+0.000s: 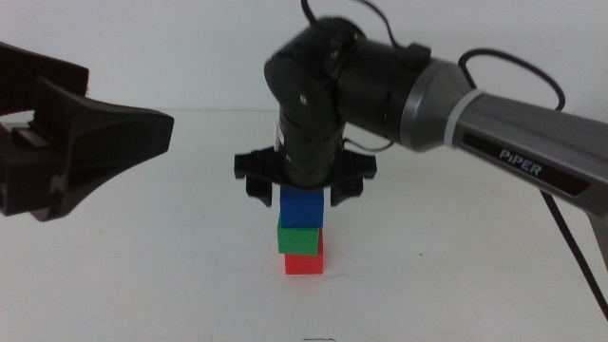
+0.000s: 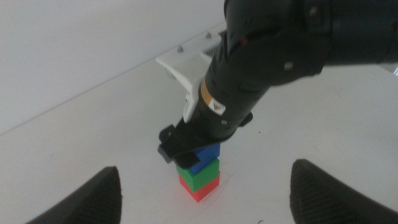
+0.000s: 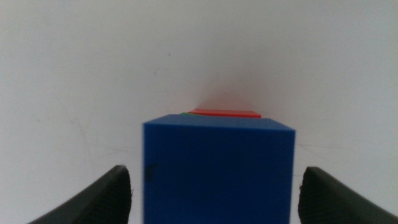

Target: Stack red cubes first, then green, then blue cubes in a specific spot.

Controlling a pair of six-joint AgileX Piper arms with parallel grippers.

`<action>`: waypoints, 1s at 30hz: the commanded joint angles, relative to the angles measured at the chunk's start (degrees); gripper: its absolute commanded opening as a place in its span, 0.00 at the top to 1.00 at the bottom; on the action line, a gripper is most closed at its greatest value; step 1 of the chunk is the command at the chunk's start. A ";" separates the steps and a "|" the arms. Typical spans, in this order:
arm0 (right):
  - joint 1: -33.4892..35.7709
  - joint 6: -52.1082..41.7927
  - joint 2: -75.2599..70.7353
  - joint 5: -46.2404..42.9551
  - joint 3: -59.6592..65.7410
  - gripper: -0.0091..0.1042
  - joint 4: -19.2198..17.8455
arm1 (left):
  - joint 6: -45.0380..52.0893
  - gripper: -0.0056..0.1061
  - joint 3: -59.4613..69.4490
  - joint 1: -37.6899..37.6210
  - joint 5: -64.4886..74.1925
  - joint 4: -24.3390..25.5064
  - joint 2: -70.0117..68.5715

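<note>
While the blue cube (image 1: pixel 302 209) is sitting atop the green cube (image 1: pixel 299 238) and red cube (image 1: pixel 304 262) on the white worktop (image 1: pixel 456 285), the right gripper (image 1: pixel 304 186) is straddling it, released — rigid, light, smooth-faced, likely best pinched on opposite flat sides. The left gripper (image 2: pixel 202 190) is hovering nearby, spread wide.

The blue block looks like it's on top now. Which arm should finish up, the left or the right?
Probably the right. Its hand sits directly over the stack, open around the blue cube, which rests on the green cube and red cube; it likely only needs to lift away. The left hand waits off to the side.
</note>
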 commanded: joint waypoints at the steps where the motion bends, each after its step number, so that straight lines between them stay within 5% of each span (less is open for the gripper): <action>1: -0.11 -1.48 -3.71 2.07 -4.90 0.27 -1.65 | -0.09 0.13 -1.36 -0.07 -3.88 -0.63 -0.20; 9: -0.20 -7.09 -5.41 5.65 -16.00 0.27 -3.44 | -0.09 0.13 -1.36 -0.07 -3.86 -0.63 -0.20; 18: -2.59 -15.16 -13.63 5.65 -16.60 0.27 -18.57 | -0.09 0.13 -1.36 -0.07 -3.89 -0.63 -0.20; 30: -18.59 -28.12 -33.06 5.59 -6.83 0.30 -14.55 | -0.09 0.13 -1.36 -0.07 -3.89 -0.63 -0.20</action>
